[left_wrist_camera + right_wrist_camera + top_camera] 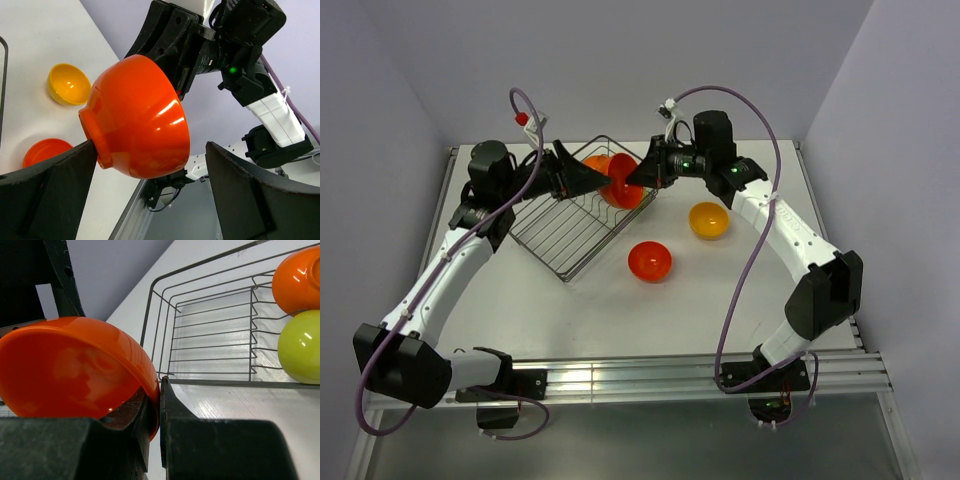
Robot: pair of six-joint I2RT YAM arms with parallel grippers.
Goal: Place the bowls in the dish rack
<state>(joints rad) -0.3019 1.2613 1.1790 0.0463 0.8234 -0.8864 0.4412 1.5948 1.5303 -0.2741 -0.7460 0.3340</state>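
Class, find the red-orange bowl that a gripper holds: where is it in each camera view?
Top external: the red-orange bowl, upper centre, at the dish rack's far edge.
Left wrist: bowl centre, filling much of the picture.
Right wrist: bowl lower left, large.
Shared landmark: the right gripper clamped on its rim, in all three.

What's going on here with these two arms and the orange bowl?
The right gripper pinches a glossy red-orange plastic bowl by its rim, holding it up at a corner of the dark wire dish rack. The left gripper is open, one finger on each side of that bowl. An orange bowl and a lime green bowl sit in the rack. A yellow-orange bowl and a second red-orange bowl wait on the table.
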